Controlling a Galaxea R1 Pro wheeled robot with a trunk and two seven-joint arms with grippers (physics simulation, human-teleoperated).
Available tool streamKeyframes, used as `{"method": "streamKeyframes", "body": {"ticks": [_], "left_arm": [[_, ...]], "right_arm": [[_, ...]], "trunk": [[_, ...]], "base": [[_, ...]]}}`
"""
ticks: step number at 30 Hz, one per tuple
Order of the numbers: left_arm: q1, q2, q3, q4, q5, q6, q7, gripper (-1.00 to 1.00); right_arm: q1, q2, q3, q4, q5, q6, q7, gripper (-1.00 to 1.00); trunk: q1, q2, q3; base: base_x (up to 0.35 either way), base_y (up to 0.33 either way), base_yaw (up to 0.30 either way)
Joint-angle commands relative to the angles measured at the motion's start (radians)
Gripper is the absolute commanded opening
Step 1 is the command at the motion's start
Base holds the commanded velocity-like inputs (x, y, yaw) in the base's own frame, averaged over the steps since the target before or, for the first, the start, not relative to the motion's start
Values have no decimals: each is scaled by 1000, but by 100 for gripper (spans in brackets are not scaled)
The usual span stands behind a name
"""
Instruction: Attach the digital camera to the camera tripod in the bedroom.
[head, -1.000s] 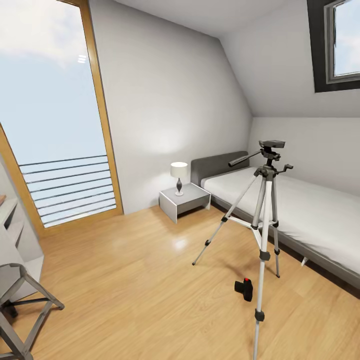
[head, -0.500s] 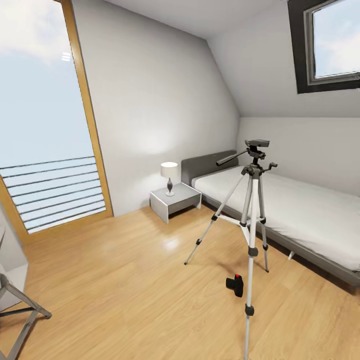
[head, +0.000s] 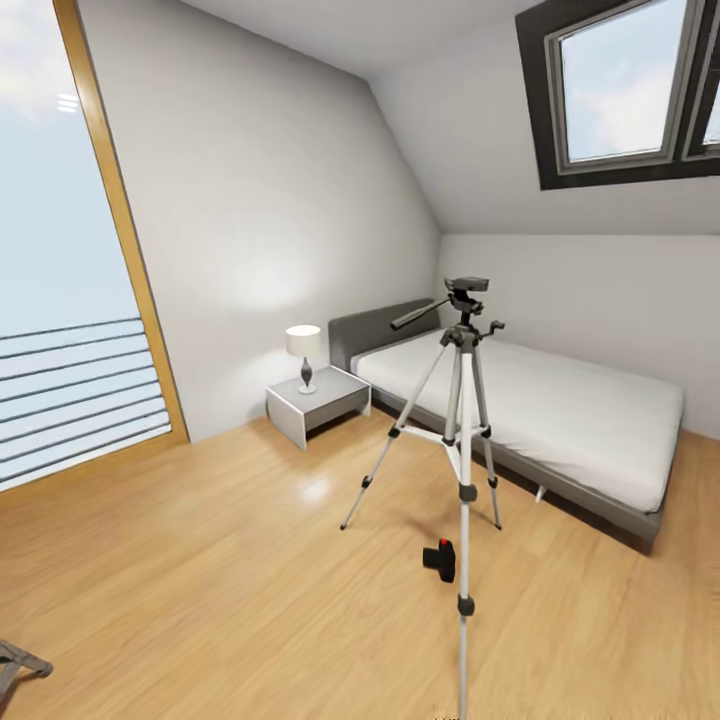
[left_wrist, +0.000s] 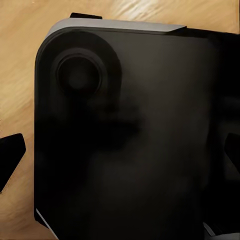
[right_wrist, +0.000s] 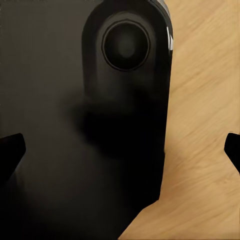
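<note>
Where the light wood floor (head: 200, 590) lies bare, the digital camera (head: 441, 559) sits red button up, just beside the nearest leg of the camera tripod (head: 461, 430). Tripod upright, legs spread, dark head carrying nothing. Behind it: grey-framed bed (head: 540, 410) against the white wall, then nightstand (head: 318, 402) with lit lamp (head: 304, 353). Skylight (head: 625, 85) in the sloped ceiling; tall wood-framed window (head: 60, 280) at left. Wrist views: dark robot bodywork over floor, finger tips at the frame edges; both grippers spread wide, holding nothing.
</note>
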Motion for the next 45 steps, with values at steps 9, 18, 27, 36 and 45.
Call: {"method": "streamKeyframes", "body": {"ticks": [9, 18, 27, 36, 45], "left_arm": [[0, 0, 2, 0, 9, -2, 0, 100], [-1, 0, 2, 0, 9, -2, 0, 100], [0, 0, 2, 0, 9, -2, -1, 100], [0, 0, 2, 0, 8, -2, -2, 100], [0, 0, 2, 0, 7, -2, -2, 100]], "right_arm": [[0, -1, 0, 0, 1, -3, 0, 100], [0, -1, 0, 0, 1, -3, 0, 100], [0, -2, 1, 0, 1, -2, 0, 100], [0, -3, 2, 0, 1, -1, 0, 100], [0, -3, 2, 0, 1, -1, 0, 100]], "trunk": [[0, 0, -1], [0, 0, -1], [0, 0, -1], [0, 0, -1], [0, 0, -1]], "base": [[0, 0, -233], [0, 0, -204], [41, 0, -65], [260, 108, -4], [290, 151, 0]]}}
